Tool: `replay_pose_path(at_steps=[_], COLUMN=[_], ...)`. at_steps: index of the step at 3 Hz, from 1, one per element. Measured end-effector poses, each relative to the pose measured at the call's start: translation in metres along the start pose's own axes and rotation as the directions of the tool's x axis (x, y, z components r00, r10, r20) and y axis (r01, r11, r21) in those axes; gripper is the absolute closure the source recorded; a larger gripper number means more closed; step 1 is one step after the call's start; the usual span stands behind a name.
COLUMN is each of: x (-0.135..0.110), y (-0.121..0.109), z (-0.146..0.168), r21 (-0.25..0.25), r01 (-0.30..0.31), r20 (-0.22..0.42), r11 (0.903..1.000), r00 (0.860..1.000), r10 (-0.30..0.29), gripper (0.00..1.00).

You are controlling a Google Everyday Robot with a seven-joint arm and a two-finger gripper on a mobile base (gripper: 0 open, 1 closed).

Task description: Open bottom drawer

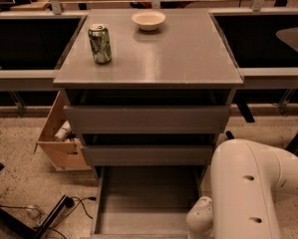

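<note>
Camera view: the bottom drawer (148, 195) stands pulled out at the foot of the grey cabinet (163, 63), its shallow tray showing below the middle drawer front (148, 155). The white robot arm (248, 188) fills the lower right, just beside the drawer's right wall. The gripper lies past the bottom edge (its state cannot be told). On top, well apart, stand a green soda can (99, 44) and a white bowl (148, 20).
</note>
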State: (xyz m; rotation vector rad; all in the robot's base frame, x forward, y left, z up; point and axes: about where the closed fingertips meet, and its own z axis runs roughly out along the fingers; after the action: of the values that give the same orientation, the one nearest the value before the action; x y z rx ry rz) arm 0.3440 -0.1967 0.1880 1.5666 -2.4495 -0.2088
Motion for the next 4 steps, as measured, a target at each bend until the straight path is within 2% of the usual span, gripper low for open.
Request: replay_pose_path(at_steps=[3,4], x=[-0.0014,0.0064], y=[-0.0061,0.0019], z=[-0.0075,-0.0062], r21=[0.009,-0.002], r01=[-0.009,-0.017], r20=[0.019,0.015], r11=[0.9999,0.9998], r00=[1.000,1.000], r10=[0.009,0.017], gripper=[1.00,1.00])
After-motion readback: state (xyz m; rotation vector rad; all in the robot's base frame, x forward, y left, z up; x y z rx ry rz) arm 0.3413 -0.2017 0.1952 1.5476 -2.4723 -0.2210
